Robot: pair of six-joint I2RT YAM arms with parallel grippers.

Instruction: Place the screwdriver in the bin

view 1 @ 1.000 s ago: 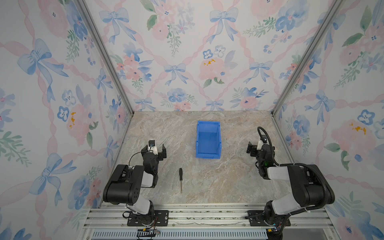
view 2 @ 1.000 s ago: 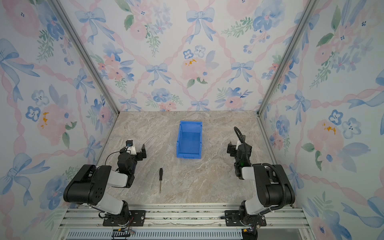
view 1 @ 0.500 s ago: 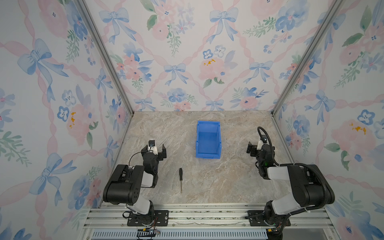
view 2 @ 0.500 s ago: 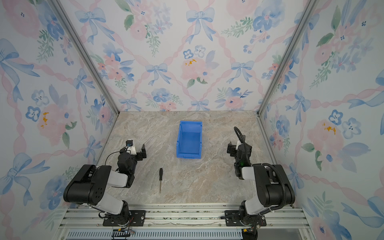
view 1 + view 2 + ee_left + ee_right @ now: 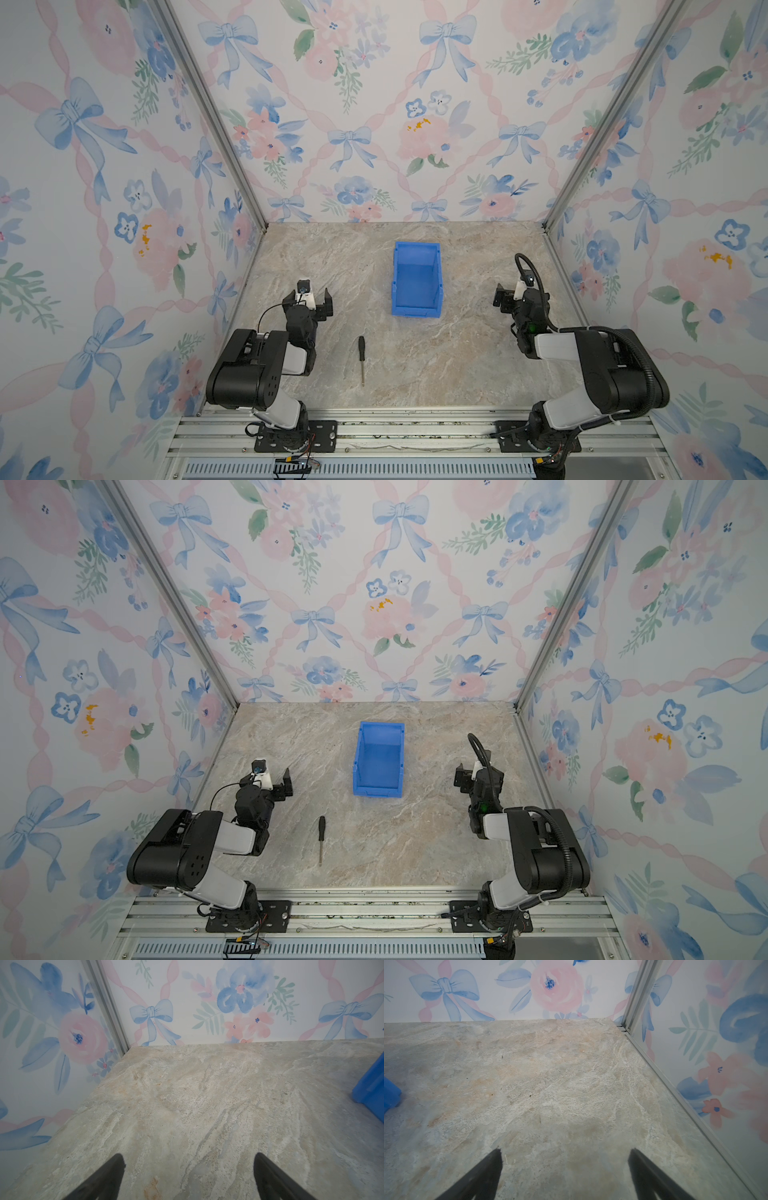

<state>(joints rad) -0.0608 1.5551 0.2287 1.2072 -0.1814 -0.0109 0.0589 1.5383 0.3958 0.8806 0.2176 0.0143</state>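
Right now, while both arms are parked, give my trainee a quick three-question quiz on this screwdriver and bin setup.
1. True or false: the screwdriver already lies inside the blue bin.
2. Which is nearer the screwdriver? A: left gripper. B: right gripper. C: the bin.
3. Fill in: the jaws of both grippers stand ____ and hold nothing.

Key: 1 false, it lies on the marble tabletop; 2 A; 3 open.
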